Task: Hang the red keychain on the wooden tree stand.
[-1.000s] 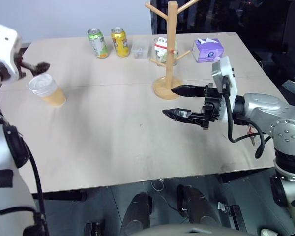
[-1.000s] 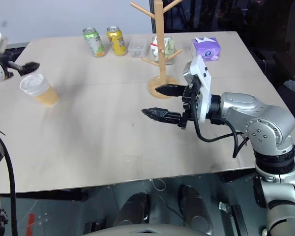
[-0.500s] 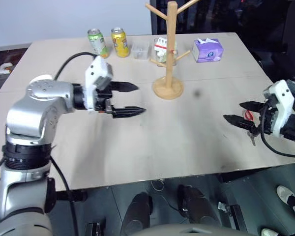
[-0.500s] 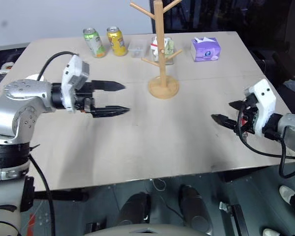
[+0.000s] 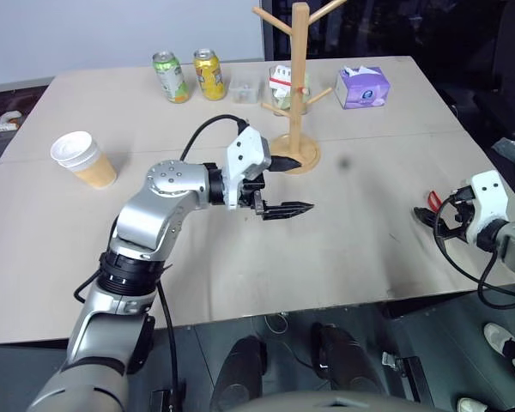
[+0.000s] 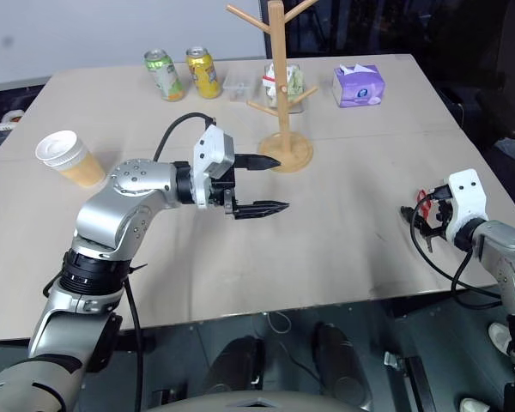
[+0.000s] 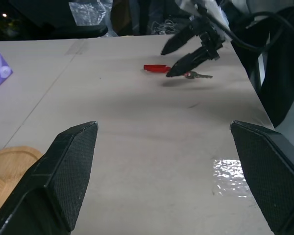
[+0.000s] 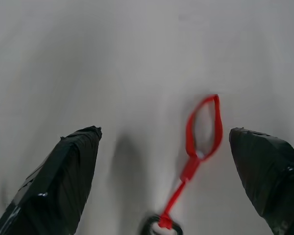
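The red keychain (image 8: 203, 132) lies flat on the table near its right edge, with the thin red loop strap (image 7: 157, 68) and the small key (image 7: 198, 75) beside it. My right gripper (image 5: 431, 225) is open low over it, and the strap lies between its two fingers, closer to one, untouched. The wooden tree stand (image 5: 300, 77) rises from its round base (image 5: 293, 156) at the table's far middle. My left gripper (image 5: 303, 184) is open and empty just in front of that base, pointing toward the right gripper (image 7: 165, 63).
Two drink cans (image 5: 170, 75) (image 5: 209, 73) stand at the back. A small clear box (image 5: 245, 88) and a jar (image 5: 281, 93) sit behind the stand. A purple tissue box (image 5: 363, 87) is at the back right, and stacked paper cups (image 5: 84, 159) at the left. The table's right edge (image 5: 489, 172) is close to the right gripper.
My left arm has swung from the far left by the cup to the table's middle by the stand's base. My right arm has moved right and down over the keychain. Both grippers stayed open.
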Action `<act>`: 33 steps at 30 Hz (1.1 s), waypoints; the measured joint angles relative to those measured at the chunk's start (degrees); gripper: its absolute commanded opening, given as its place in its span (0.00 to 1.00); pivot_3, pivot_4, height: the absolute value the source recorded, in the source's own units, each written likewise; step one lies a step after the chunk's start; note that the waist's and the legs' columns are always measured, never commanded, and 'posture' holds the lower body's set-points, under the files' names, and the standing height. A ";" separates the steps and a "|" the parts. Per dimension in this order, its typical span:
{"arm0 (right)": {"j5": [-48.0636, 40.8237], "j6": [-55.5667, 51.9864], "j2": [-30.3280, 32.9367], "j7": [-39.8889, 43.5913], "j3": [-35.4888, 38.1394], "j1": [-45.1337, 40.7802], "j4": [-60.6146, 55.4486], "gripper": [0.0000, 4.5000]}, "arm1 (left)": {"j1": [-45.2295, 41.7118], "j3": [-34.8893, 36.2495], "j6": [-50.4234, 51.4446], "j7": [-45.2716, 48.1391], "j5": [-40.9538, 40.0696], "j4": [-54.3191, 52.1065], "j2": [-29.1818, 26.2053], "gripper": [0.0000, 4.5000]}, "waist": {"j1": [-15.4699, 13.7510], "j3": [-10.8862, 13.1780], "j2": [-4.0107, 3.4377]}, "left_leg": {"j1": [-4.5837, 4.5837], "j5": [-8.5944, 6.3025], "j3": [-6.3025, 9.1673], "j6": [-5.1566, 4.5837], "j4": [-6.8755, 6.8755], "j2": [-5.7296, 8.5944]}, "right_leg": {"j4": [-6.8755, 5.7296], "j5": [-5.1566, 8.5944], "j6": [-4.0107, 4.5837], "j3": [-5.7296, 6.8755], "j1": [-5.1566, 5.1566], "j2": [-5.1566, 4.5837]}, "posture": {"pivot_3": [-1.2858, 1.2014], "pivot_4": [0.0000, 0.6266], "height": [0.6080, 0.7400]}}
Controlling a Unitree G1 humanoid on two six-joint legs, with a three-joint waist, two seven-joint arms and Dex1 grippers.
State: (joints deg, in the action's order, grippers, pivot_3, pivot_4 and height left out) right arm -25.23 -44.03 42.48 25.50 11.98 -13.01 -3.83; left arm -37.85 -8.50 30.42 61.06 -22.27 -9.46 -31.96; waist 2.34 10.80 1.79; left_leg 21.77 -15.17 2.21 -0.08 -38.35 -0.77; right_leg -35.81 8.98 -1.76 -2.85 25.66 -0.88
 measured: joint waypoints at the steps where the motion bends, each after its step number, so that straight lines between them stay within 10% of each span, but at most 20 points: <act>1: 0.27 0.06 -0.41 -0.07 0.00 -0.01 0.98 1.00 | 0.17 0.00 0.00 -0.08 0.01 -0.07 0.00 0.99 | 0.01 0.00 0.00 | -0.01 0.00 -0.02 0.00 0.00 0.01 | 0.00 0.00 0.00 -0.04 0.00 0.00 | 0.52 0.24 1.00; 9: -0.08 -1.08 -4.06 -0.74 2.22 -1.84 5.05 1.00 | 1.12 0.03 0.21 -1.22 -0.12 -1.34 -0.31 0.99 | 0.09 0.00 0.00 | -0.03 0.00 -0.10 0.00 0.01 0.01 | -0.01 -0.02 -0.03 -0.15 0.00 0.02 | 0.52 0.24 1.00; 21: -0.11 -1.14 -3.91 2.43 2.41 -0.98 4.63 0.01 | 1.17 0.11 1.60 -1.55 -0.55 -2.63 -1.09 1.00 | 0.09 0.00 0.00 | -0.03 0.00 -0.10 0.00 0.01 0.03 | -0.01 -0.02 -0.04 -0.18 0.00 0.03 | 0.52 0.24 1.00; 33: 0.58 1.48 -6.78 5.66 -3.23 1.55 -9.57 0.01 | 2.76 7.85 5.28 -4.56 -5.87 -3.86 -1.98 1.00 | 0.66 0.00 -0.01 | -0.06 0.00 -0.08 0.00 0.03 -0.06 | -0.01 -0.02 -0.05 -0.17 0.02 0.11 | 0.52 0.24 1.00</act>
State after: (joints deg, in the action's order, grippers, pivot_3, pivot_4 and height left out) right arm -24.65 -42.55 35.70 31.16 8.74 -11.46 -13.40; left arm -35.09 -0.64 35.70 56.50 -28.14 -13.32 -33.94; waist 2.99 10.80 1.78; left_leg 21.71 -15.17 2.13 -0.08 -38.32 -0.83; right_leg -35.82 8.96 -1.80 -3.02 25.68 -0.78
